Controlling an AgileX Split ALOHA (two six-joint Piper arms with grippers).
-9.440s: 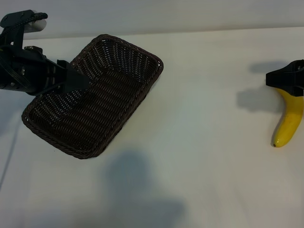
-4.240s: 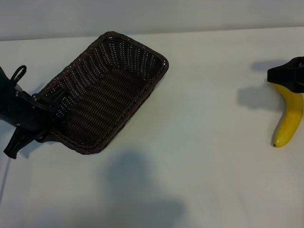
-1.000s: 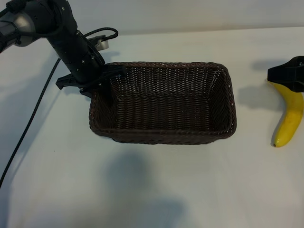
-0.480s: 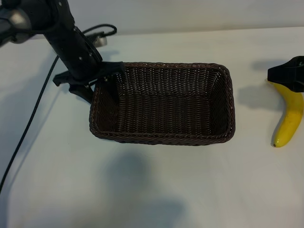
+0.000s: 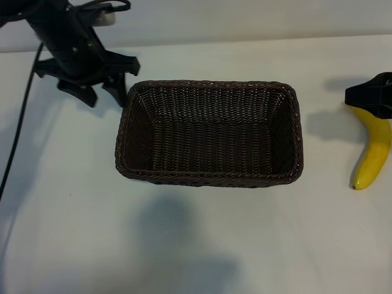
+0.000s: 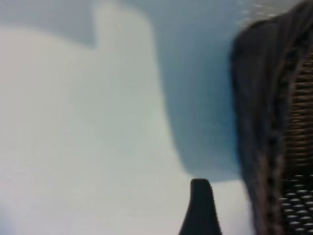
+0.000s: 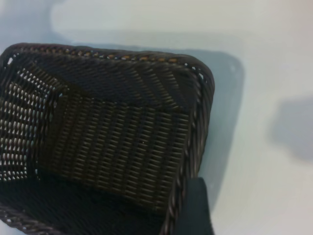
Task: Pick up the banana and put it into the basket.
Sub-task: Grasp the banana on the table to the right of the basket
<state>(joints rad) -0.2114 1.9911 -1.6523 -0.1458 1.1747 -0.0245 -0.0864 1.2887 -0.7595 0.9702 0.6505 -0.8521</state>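
- Banana [image 5: 372, 154] is lying on the white table [image 5: 202, 245] at the far right of the exterior view, curved, lower dark tip pointing toward the near edge. Upper end is sitting under the right gripper.
- Basket [image 5: 209, 133] is sitting flat near the table's middle, long side running left to right, nothing inside it. Well apart from the banana, with bare table between.
- Right gripper [image 5: 369, 101] is hovering at the right edge, well above the banana's upper end. Only part of it is showing; fingers are standing apart and holding nothing. It is not touching the banana.
- Right wrist view is looking across at the basket [image 7: 107, 147], one dark finger [image 7: 194, 205] showing in the foreground.
- Left gripper [image 5: 101, 93] is hanging beside the basket's far left corner, jaws spread wide, gripping nothing, clear of the rim.
- Left wrist view is showing one dark fingertip [image 6: 199, 208] over bare table, basket wall [image 6: 276, 127] alongside.
- Black cable [image 5: 15, 138] is trailing down the left side of the table.
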